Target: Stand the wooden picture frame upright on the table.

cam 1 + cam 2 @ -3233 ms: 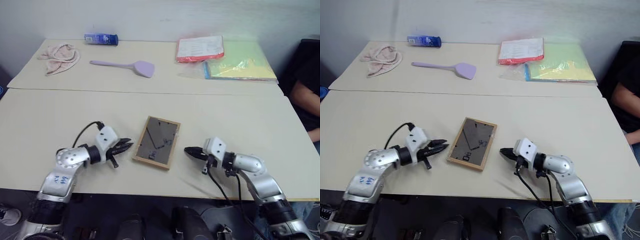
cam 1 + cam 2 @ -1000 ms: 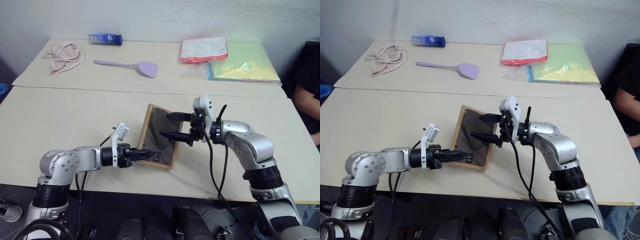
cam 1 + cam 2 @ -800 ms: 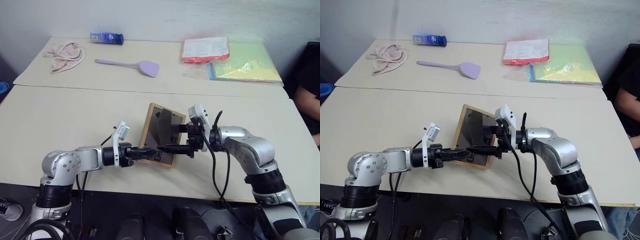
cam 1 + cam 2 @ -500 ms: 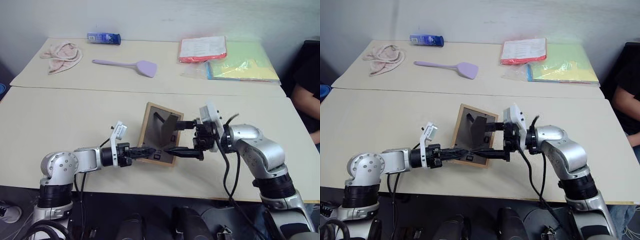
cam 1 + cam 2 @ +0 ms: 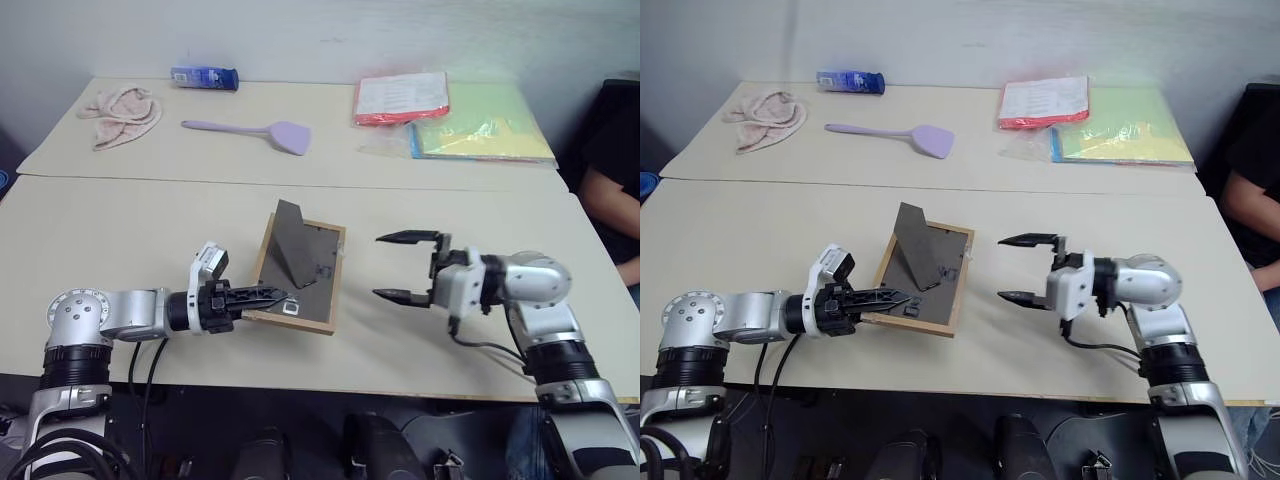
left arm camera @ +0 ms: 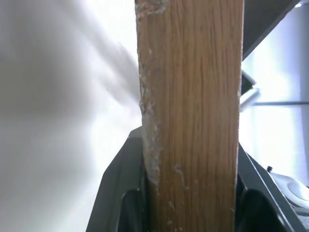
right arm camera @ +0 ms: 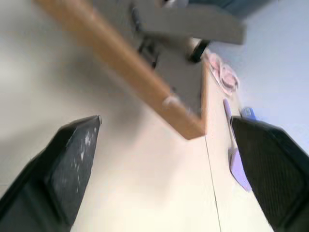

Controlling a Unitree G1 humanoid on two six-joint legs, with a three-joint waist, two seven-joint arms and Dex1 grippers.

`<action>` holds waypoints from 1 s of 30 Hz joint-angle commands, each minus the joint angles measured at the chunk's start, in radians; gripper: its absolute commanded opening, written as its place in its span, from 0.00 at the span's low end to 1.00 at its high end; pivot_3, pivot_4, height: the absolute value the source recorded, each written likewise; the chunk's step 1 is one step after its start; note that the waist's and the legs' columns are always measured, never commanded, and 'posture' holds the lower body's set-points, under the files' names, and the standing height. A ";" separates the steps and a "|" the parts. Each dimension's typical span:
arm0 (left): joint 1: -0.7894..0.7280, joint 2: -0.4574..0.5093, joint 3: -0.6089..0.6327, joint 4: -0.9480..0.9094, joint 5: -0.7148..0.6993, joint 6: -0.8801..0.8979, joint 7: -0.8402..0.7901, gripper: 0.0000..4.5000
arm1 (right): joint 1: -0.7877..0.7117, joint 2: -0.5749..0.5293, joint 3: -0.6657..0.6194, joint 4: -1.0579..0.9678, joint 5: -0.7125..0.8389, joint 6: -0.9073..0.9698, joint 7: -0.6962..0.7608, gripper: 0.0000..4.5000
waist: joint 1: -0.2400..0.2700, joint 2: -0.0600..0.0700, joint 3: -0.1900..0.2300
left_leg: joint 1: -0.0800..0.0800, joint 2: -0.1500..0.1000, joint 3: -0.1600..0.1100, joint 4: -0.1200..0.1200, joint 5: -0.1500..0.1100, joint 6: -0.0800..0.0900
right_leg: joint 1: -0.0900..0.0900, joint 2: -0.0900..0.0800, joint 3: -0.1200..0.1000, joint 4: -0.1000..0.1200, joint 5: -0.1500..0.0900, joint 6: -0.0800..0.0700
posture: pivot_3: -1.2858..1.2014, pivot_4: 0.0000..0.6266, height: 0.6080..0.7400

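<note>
Right gripper (image 5: 394,266) has pulled away, spread wide; left gripper (image 5: 268,295) still clamps the wooden picture frame (image 5: 300,275).

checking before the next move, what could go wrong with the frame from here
The left tool alone pinches the wooden picture frame by its near edge, so it could twist or slip out. The fold-out stand sticks up from the back; set down crooked, the frame may tip over. The open right tool is apart from it and cannot steady it.
</note>
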 commanded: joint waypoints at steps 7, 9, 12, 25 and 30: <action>-0.016 0.049 -0.103 -0.037 -0.116 -0.061 -0.037 0.28 | -0.108 0.108 0.068 0.153 -0.295 -0.232 -0.375 0.90 | 0.001 0.000 0.000 | 0.000 0.000 0.000 0.000 0.001 -0.001 | 0.000 0.001 0.000 0.001 0.000 -0.001 | 0.52 0.24 1.00; -0.013 0.050 -0.108 -0.044 -0.116 -0.067 -0.041 0.28 | -0.112 0.112 0.097 0.186 -0.287 -0.217 -0.402 0.78 | 0.004 0.000 0.000 | -0.001 0.000 -0.001 0.000 0.001 -0.001 | 0.000 0.000 -0.001 0.001 0.000 -0.001 | 0.52 0.24 1.00; 0.000 0.040 -0.097 -0.085 -0.116 -0.089 -0.045 0.28 | -0.112 0.099 0.117 0.203 -0.303 -0.203 -0.453 0.53 | 0.002 0.000 0.000 | -0.001 0.000 -0.001 0.000 0.001 0.000 | 0.000 0.000 -0.001 0.001 0.000 -0.001 | 0.52 0.24 1.00; 0.181 0.180 0.253 -0.242 -0.089 -0.307 -0.002 0.84 | -0.046 0.068 0.189 0.093 0.054 0.003 -0.375 0.28 | -0.011 0.000 0.000 | 0.000 0.001 -0.001 0.000 0.001 -0.001 | 0.000 0.001 -0.001 0.000 -0.001 -0.001 | 0.52 0.24 1.00; 0.298 0.250 0.376 -0.402 0.270 -0.470 -0.298 0.84 | 0.031 0.090 0.152 -0.095 0.394 0.370 -0.238 0.28 | -0.002 0.001 0.001 | -0.001 0.001 -0.003 0.000 0.001 0.000 | 0.001 0.000 -0.001 -0.001 -0.001 -0.001 | 0.52 0.24 1.00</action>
